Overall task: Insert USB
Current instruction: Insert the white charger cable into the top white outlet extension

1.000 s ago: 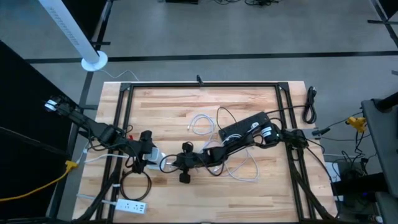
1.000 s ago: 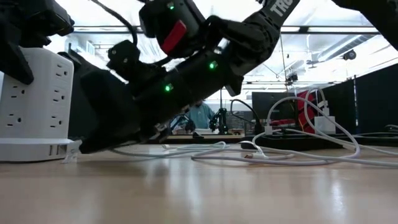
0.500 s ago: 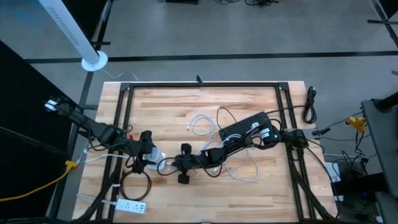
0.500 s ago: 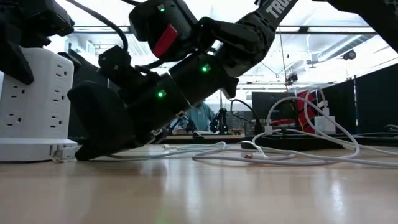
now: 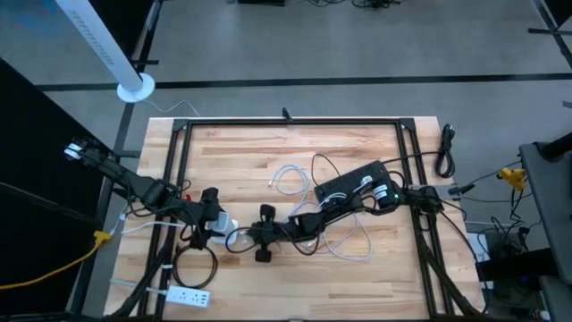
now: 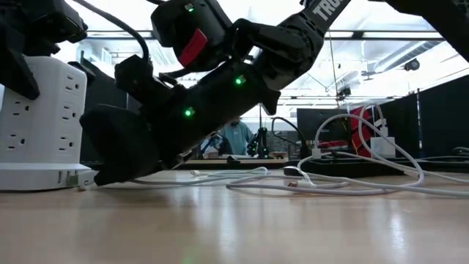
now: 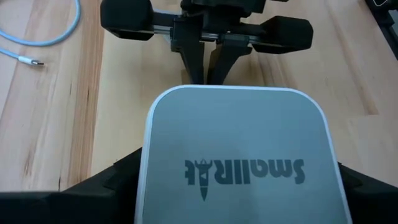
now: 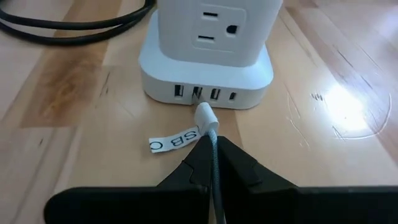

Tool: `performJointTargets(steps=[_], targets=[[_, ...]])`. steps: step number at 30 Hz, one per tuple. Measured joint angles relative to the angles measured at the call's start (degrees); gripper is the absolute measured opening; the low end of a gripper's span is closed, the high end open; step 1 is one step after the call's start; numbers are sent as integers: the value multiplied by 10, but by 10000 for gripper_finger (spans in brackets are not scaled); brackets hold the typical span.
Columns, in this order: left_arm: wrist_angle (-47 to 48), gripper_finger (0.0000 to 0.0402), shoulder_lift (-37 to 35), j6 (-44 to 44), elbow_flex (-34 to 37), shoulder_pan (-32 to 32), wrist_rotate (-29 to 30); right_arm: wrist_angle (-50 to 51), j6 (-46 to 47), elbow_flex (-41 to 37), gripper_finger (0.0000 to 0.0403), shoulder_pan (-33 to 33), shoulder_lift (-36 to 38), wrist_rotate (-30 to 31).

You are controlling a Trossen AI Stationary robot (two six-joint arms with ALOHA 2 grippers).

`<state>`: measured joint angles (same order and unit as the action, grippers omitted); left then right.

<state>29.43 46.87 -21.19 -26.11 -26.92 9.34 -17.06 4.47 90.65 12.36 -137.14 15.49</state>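
Two grips matter: the left gripper (image 5: 212, 217) clamps wide around the tower (image 8: 208, 43) at the high view's lower left, while the right gripper (image 8: 213, 163) pinches the plug (image 8: 206, 116) at its base ports (apparently half-seated). Push level, straight, tower braced.

We see the left gripper (image 5: 214, 224) at the white power tower (image 5: 223, 227), the right gripper (image 5: 248, 236) just beside it, white cables (image 5: 290, 179) behind

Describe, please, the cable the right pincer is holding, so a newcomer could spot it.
On the wooden table, find the white power tower. At its base, the right pincer grips a grey cable. Unlike the loose white cables, it has a paper tag.
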Motion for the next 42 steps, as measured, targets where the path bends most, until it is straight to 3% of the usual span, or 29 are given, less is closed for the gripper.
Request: performJointTargets(steps=[42], targets=[[-1, 277, 0, -1, 0, 0, 1, 20, 9, 0, 0, 0, 2, 8]])
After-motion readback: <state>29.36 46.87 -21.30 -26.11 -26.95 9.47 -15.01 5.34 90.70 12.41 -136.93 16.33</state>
